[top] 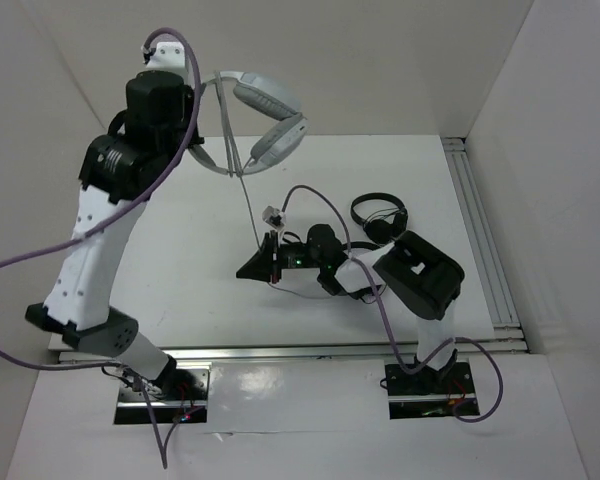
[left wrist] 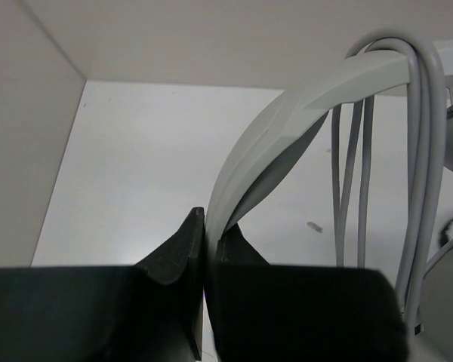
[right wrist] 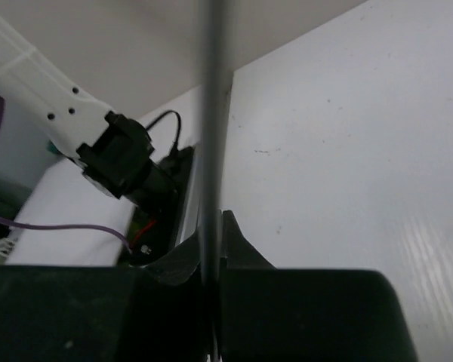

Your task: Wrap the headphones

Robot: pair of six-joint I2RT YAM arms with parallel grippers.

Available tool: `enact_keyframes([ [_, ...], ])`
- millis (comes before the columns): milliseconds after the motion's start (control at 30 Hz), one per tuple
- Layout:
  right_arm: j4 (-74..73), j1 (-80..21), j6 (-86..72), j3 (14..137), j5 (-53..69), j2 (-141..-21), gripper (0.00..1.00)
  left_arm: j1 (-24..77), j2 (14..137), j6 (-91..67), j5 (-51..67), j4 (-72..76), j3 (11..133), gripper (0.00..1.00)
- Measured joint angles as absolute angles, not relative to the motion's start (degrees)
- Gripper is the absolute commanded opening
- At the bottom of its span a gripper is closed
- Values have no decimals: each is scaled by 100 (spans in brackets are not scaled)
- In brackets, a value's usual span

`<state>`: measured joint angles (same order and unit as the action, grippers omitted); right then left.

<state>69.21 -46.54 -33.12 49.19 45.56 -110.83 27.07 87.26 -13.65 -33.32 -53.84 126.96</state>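
Above the back of the table [top: 180, 260], in the top view, the left gripper [top: 202, 150] holds the headphones [top: 272, 115] aloft by the headband. Their cable [top: 254, 205] runs straight down to the right gripper [top: 268, 248], which sits low over the table. The small black headphones [top: 380, 215] lie apart to the right. A harder pull from the right arm could slide the thin cable through its jaws, or drag the band out of the left grip.

In the left wrist view, the left gripper [left wrist: 205, 222] is clamped shut on the headband [left wrist: 287, 113], a narrow hold near the tips. Several cable strands [left wrist: 417, 136] drape over the pale grey, smooth band. If they go slack, they could slip off.

In the right wrist view, the right gripper [right wrist: 211, 230] is closed on the cable [right wrist: 210, 136], a thin grey line running straight up.
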Motion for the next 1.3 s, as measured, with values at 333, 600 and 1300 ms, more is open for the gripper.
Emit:
enact_keyframes([
  [333,3782,-5658,-1164,4595,2738,-8047,0,1406,9480,-1852,-3002,-5454,10951,0],
  [600,-650,-6836,642,6595,27,-7913,0,1695,8921,-1776,-2869,-5096,8335,0],
  [1300,-585,-5839,3312,7684,-3704,-7725,0,4082,6066,-1087,-2119,-3719,5791,0],
])
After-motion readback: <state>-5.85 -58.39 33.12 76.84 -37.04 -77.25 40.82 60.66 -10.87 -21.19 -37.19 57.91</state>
